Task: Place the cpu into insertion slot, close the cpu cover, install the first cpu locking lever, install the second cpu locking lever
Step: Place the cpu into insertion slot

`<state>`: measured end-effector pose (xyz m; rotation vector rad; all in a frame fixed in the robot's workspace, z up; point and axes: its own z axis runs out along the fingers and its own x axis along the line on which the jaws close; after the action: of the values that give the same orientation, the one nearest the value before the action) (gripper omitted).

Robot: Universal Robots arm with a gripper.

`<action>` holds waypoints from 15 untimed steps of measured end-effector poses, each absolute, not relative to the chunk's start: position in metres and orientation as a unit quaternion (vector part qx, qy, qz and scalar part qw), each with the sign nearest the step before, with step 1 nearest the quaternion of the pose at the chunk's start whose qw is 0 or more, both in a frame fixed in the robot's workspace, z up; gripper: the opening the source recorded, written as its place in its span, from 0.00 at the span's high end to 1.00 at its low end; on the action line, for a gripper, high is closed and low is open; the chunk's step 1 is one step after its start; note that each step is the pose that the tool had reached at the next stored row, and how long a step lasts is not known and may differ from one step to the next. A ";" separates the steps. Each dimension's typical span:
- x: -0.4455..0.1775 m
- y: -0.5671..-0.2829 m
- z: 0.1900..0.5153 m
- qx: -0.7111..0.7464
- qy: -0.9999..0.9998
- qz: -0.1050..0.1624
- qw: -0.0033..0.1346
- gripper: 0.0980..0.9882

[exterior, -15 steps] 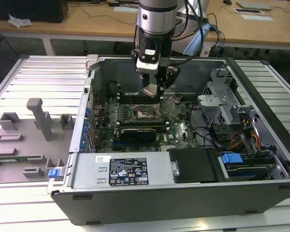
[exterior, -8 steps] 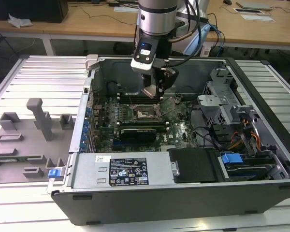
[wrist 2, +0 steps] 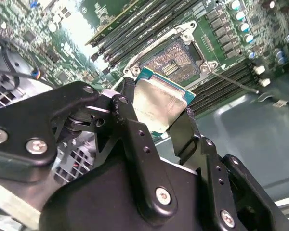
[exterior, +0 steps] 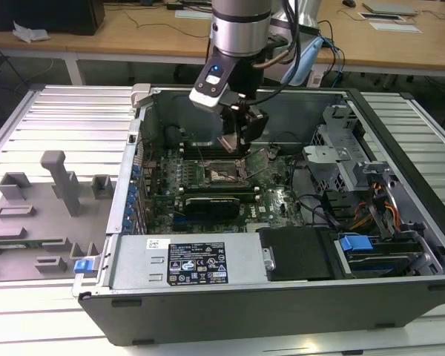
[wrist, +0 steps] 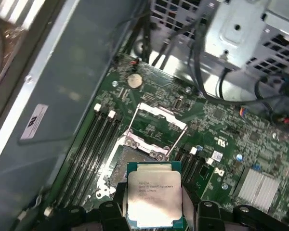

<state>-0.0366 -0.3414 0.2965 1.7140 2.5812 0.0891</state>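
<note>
Exterior view, nearest first: an open case (exterior: 208, 311) lies on its side on a slatted worktop (exterior: 59, 104). Inside it is a green board (exterior: 278, 200). The landmark is the slot (exterior: 224, 172), near the board's middle. Between the slot and the case's near wall lies a long black card (exterior: 215, 202). Well apart from the slot, outside the case at the exterior view's left, grey fixtures (exterior: 59, 185) stand on the worktop.

Above the slot and apart from it hangs the end effector (exterior: 233, 142), clamped on the cpu (exterior: 228, 143). In the second wrist view, black fingers (wrist 2: 130, 120) press two opposite edges of the chip. The chip is tilted, its pale metal top toward that camera and its green rim showing. The cpu is clear of the slot, whose contact field lies bare.

The cover (wrist: 157, 115) stands swung up, hinged at the slot edge away from the cpu. Memory slots (wrist 2: 135, 24) flank the slot on both sides. A thin lever (wrist 2: 236, 83) juts from one slot corner across one bank of them. Beyond the slot rises the case's far wall (exterior: 297, 107).
</note>
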 end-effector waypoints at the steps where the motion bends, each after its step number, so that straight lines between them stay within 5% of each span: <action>1: -0.037 -0.341 0.296 0.564 0.825 0.028 0.021 0.50; 15: -0.037 -0.341 0.290 0.681 0.732 0.025 0.025 0.50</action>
<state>-0.0366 -0.3414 0.2895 2.1052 2.2620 0.0775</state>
